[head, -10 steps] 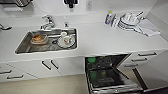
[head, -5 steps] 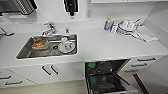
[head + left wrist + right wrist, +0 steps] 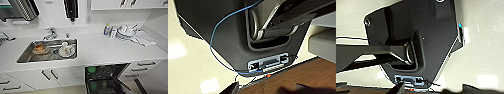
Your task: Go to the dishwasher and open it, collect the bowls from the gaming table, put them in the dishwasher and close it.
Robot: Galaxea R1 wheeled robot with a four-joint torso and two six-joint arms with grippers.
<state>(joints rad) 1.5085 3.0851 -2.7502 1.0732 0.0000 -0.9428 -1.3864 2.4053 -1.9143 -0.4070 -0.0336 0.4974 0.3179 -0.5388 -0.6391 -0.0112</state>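
The dishwasher stands open under the white counter, right of the sink, with its door down and its dark racks showing. A green bowl lies at the rack's left end, and a second green shape shows lower in the dark interior. The gaming table is out of view. The left wrist view shows the robot's own dark base over pale floor and a brown wooden surface. In the right wrist view that same dark base hangs over pale floor.
A steel sink in the white counter holds a glass dish with something orange and white cups. White dishes and a cloth lie at the back right. White drawers flank the dishwasher.
The whole head picture has slid slightly downward, so the camera has moved. Nothing on the counter, in the sink or in the dishwasher has shifted.
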